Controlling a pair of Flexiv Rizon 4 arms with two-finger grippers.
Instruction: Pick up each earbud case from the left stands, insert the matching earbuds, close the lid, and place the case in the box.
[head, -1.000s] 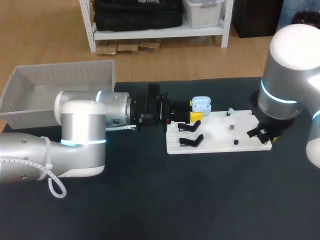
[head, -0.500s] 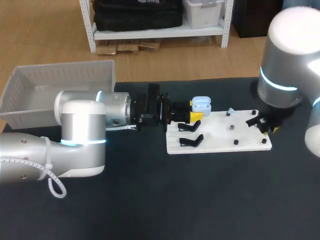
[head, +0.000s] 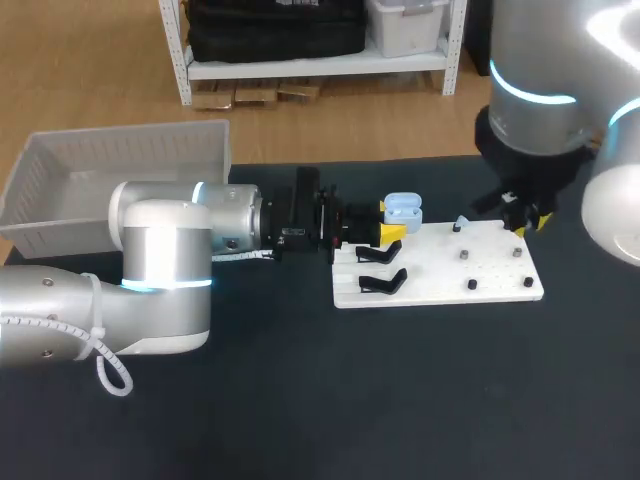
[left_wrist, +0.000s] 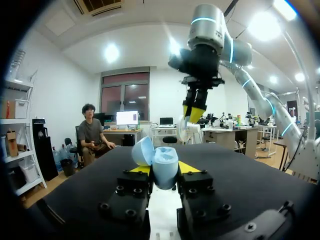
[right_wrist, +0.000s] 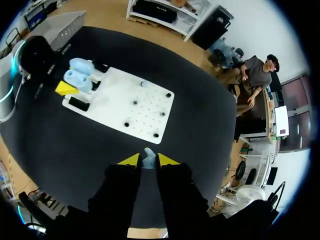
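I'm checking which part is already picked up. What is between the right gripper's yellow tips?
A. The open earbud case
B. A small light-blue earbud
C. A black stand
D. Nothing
B: the right wrist view shows a small light-blue earbud pinched between the yellow tips of the right gripper, while the earbud case sits in the left gripper.

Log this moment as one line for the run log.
left gripper: shut on open earbud case | right gripper: shut on earbud, high near white board
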